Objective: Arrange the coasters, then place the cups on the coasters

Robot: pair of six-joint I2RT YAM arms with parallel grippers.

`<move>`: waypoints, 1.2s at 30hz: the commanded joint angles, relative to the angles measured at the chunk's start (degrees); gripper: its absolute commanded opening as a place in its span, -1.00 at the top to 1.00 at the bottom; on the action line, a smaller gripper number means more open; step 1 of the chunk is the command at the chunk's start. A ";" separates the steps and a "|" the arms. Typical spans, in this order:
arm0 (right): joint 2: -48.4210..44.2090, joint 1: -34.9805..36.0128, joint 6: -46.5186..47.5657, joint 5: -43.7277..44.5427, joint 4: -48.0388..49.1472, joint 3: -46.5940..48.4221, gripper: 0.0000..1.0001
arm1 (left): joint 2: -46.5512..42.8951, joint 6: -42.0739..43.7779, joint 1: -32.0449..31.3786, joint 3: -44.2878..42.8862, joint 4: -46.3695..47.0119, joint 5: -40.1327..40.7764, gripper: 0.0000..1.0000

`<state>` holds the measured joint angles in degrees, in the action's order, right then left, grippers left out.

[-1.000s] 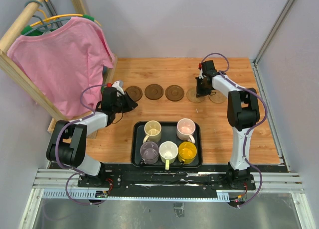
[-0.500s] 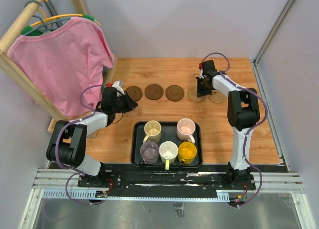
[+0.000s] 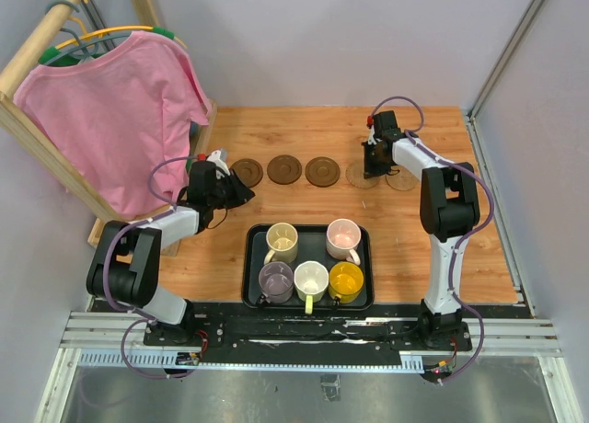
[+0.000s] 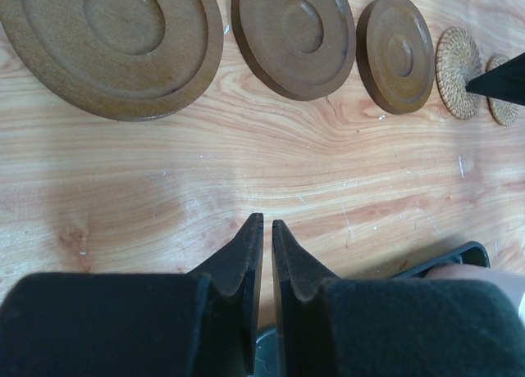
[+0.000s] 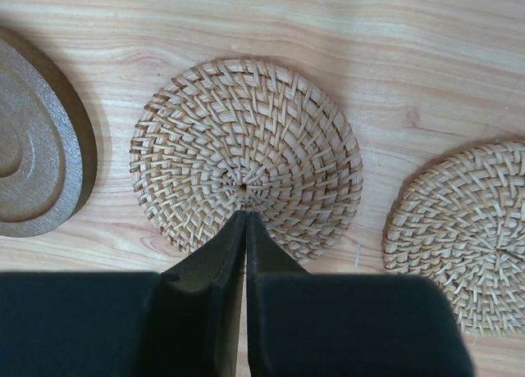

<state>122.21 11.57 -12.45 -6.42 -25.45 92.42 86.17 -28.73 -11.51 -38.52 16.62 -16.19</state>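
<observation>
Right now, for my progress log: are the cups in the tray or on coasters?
In the tray: all five cups stand inside it; the coasters carry none.

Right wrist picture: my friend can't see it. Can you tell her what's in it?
The shut right pincer points at the middle of a woven coaster lying flat on a wooden table. A second woven coaster lies to its right, apart from it, and the edge of a brown coaster shows at the left.
</observation>
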 commanded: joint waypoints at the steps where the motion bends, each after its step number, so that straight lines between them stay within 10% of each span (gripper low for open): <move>1: -1.25 -1.14 1.71 0.46 1.16 -0.08 0.86 | 0.96 0.59 -0.36 -0.89 0.88 -0.25 0.73; 36: -17.57 -9.90 -0.84 8.90 6.19 -17.37 0.85 | -2.76 -0.35 -0.36 1.21 4.29 -0.86 0.72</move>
<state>104.81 3.01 -12.78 0.47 -19.53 75.29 84.77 -28.77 -11.51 -38.37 18.46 -16.38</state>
